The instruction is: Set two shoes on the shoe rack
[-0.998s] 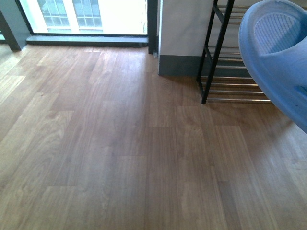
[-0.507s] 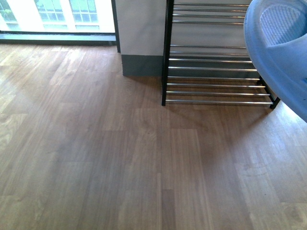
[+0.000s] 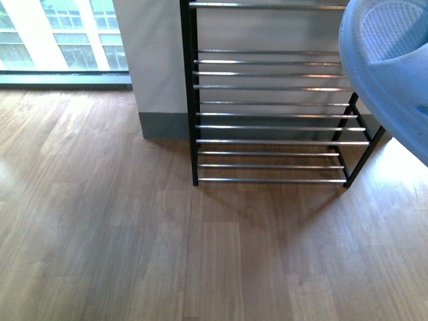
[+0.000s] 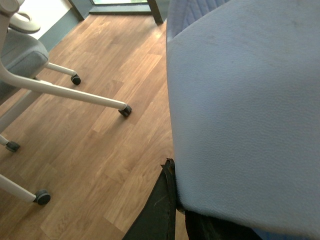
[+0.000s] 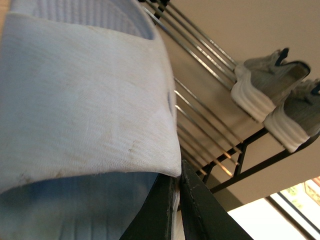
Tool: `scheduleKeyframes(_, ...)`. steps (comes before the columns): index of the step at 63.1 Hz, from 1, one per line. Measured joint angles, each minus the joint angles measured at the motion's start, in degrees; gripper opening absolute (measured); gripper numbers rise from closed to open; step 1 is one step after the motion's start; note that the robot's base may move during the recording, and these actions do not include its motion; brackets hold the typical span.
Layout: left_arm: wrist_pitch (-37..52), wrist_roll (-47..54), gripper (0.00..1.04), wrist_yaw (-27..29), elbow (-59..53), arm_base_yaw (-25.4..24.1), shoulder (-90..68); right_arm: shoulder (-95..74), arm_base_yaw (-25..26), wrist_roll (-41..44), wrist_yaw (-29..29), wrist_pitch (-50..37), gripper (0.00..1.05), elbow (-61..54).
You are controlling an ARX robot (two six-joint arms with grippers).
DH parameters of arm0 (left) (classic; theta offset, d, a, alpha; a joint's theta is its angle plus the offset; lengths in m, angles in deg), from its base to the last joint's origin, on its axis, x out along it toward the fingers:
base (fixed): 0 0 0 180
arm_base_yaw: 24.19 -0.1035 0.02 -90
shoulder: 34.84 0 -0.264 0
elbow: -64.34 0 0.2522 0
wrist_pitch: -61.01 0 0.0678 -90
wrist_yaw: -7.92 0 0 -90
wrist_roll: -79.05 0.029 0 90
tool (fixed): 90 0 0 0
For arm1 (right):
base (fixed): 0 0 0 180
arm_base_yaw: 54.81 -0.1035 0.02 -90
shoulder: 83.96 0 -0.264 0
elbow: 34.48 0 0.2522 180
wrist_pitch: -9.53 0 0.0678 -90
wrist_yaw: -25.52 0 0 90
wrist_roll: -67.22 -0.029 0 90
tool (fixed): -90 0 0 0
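The shoe rack [image 3: 267, 127], black side frames and chrome bars, stands against the wall ahead in the front view. A pale blue slide [image 3: 391, 67] fills that view's right edge, held in the air. In the left wrist view my left gripper [image 4: 175, 200] is shut on a pale blue slide [image 4: 245, 110], its strap filling the right half of the picture. In the right wrist view my right gripper [image 5: 176, 200] is shut on the edge of a pale blue slide [image 5: 85, 105], close to the rack [image 5: 210, 125]. Two grey knit sneakers [image 5: 280, 97] with white soles sit on one of its shelves.
A white office chair [image 4: 30, 75] on castors stands on the wood floor in the left wrist view. A pale wall pillar with a grey skirting [image 3: 157, 67] stands beside the rack, with a window [image 3: 60, 33] beyond it. Wood floor [image 3: 134, 254] lies before the rack.
The front view has swung right: the rack has shifted from the right edge toward the middle and looks nearer. The blue slide stays at the right edge.
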Motion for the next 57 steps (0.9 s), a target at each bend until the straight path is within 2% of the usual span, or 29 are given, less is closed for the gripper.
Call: scheduleKeyframes(57,0.0,0.0,0.02,0.1,0.0,0.0,0.0,-0.1,0.0,0.0,0.0,0.0,0.01,0.0)
